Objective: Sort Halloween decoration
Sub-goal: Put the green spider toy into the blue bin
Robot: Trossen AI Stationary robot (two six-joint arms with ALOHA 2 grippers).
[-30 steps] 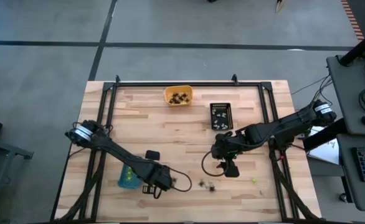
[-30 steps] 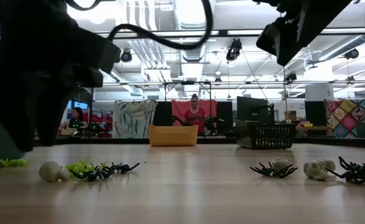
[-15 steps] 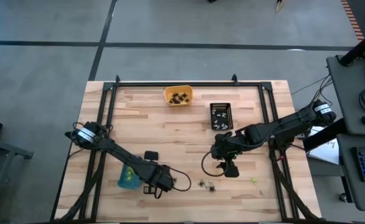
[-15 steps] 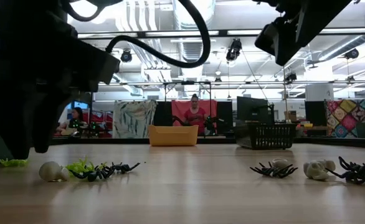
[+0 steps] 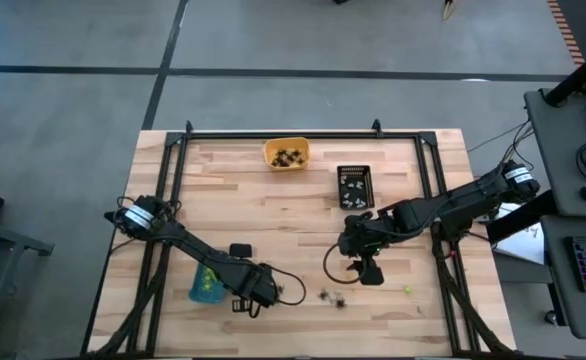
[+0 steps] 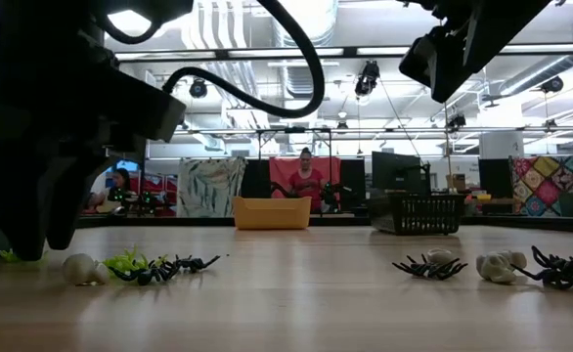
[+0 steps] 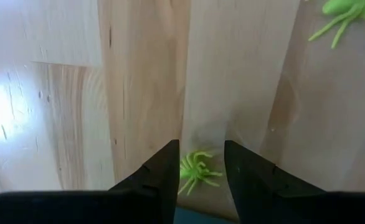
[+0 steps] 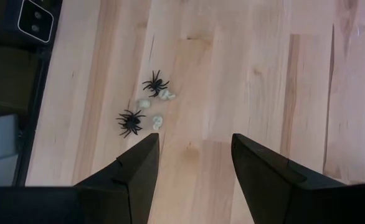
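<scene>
1. While the left end effector [image 7: 200,163] sits low over the near edge of the table [image 5: 273,200], fingers part open, a lime-green spider [image 7: 195,172] lies between the tips. Can't tell if it's gripped. A second green spider [image 7: 343,14] lies a bit further out on the wood.
2. Blue tray [image 5: 205,284] is just beside that end effector, with green bits in it, so green sorting looks started.
3. Still loose near the front edge: a cluster of black spiders [image 8: 130,121] and small whitish skull-like pieces [image 8: 157,121], plus one green piece [image 5: 409,291] off to the right.
4. Right end effector [image 8: 194,155] hangs above the table mid-right, jaws part open, holding nothing, cluster ahead of it.
5. Far side: black basket [image 5: 354,186] holds pale pieces, orange tray [image 5: 286,153] holds dark ones.
6. Judgement: well along, all three bins loaded, a handful of pieces left.
</scene>
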